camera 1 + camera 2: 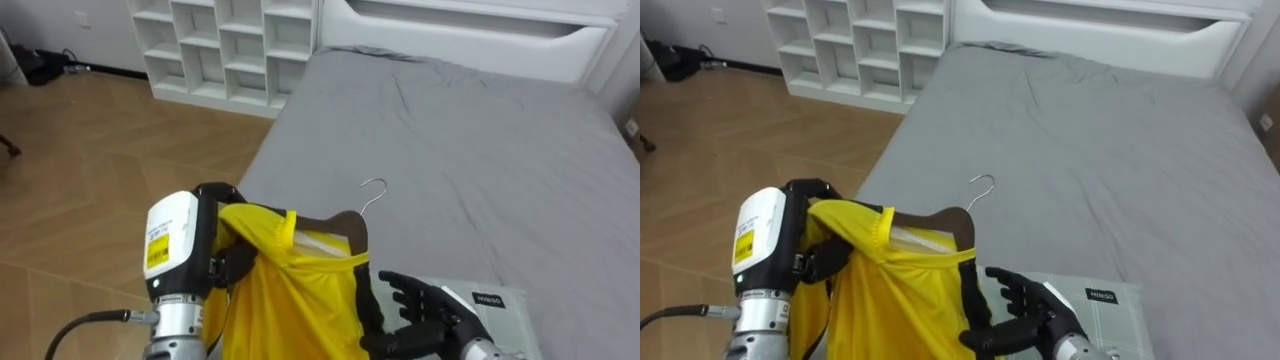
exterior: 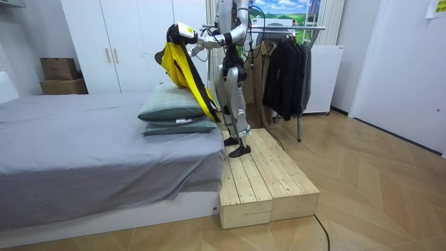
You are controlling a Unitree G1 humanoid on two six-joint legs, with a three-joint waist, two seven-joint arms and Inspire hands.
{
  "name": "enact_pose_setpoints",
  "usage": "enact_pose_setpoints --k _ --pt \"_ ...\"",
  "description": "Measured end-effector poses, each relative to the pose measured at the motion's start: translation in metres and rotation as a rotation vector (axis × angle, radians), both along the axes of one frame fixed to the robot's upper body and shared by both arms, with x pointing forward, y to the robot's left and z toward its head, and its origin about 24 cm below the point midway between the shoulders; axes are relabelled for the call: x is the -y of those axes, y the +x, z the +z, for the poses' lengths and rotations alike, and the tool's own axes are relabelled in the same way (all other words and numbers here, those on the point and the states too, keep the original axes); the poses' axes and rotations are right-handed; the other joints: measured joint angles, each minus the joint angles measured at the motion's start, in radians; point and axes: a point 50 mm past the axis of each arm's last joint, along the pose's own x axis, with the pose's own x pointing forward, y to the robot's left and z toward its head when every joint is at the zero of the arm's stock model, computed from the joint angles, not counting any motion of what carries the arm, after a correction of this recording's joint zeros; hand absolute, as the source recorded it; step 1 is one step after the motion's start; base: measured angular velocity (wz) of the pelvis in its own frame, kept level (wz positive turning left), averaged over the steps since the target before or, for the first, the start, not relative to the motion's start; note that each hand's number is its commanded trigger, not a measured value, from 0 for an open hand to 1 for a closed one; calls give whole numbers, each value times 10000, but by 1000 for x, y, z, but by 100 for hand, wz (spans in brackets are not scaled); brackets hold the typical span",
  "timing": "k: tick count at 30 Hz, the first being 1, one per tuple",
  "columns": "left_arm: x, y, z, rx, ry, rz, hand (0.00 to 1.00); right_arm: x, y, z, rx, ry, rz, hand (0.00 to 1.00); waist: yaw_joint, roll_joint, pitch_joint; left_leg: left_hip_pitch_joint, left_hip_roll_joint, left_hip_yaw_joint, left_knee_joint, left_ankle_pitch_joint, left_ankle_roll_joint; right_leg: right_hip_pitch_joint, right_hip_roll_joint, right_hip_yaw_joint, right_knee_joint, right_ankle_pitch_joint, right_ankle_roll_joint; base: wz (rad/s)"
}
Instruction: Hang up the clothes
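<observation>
A yellow garment (image 1: 290, 300) hangs on a dark wooden hanger (image 1: 338, 221) whose metal hook (image 1: 375, 194) points up over the bed. My left hand (image 1: 222, 250) is shut on the garment's shoulder at the hanger's left end and holds it up. My right hand (image 1: 418, 308) sits just right of the garment with fingers spread and straight, thumb near the cloth's dark edge. In the room view I stand on a wooden platform (image 2: 261, 174) beside the bed, with the garment (image 2: 182, 66) held over the pillows.
The grey bed (image 1: 450, 130) stretches ahead, and stacked grey-green pillows (image 2: 178, 111) lie below my hands. A white cubby shelf (image 1: 230, 45) stands at the far left. Behind me is a clothes rack (image 2: 293, 29) with dark clothes (image 2: 286, 73).
</observation>
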Motion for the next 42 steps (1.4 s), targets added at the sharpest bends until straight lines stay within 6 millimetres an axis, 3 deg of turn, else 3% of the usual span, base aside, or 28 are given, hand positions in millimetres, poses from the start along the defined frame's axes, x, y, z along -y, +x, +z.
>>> enact_pose_setpoints --k 7,14,25,31,38,42 --pt "6 1 5 281 -226 -216 100 3 -3 -4 -217 -43 -90 0 0 -12 12 -42 1 -8 15 0 0 -19 0 7 0 -1 2 0" --pt "14 -1 35 1782 -524 -677 100 4 -3 -4 -201 218 -477 0 -50 63 17 -38 -6 -64 41 -1 0 73 -24 -176 3 -1 2 3" --pt "17 -2 39 2145 29 -1000 100 6 -3 -4 12 375 -857 0 -131 221 -19 106 -8 -105 82 -2 0 272 -20 -215 3 -1 2 1" --pt "25 -4 38 2078 187 -1514 100 14 -13 -16 -637 197 -1135 0 -134 259 -40 106 -12 -112 111 -2 0 282 -28 -205 12 -1 3 0" --pt "36 -10 53 2539 527 -2585 100 20 -16 -18 -807 581 -1651 0 -154 449 -110 127 -11 -97 106 -2 0 282 -27 -163 14 -1 2 0" --pt "41 -13 57 2736 545 -2974 100 20 -16 -18 -798 750 -1760 0 -166 466 -105 124 -11 -98 114 -1 -1 281 -22 -156 9 -1 3 0"
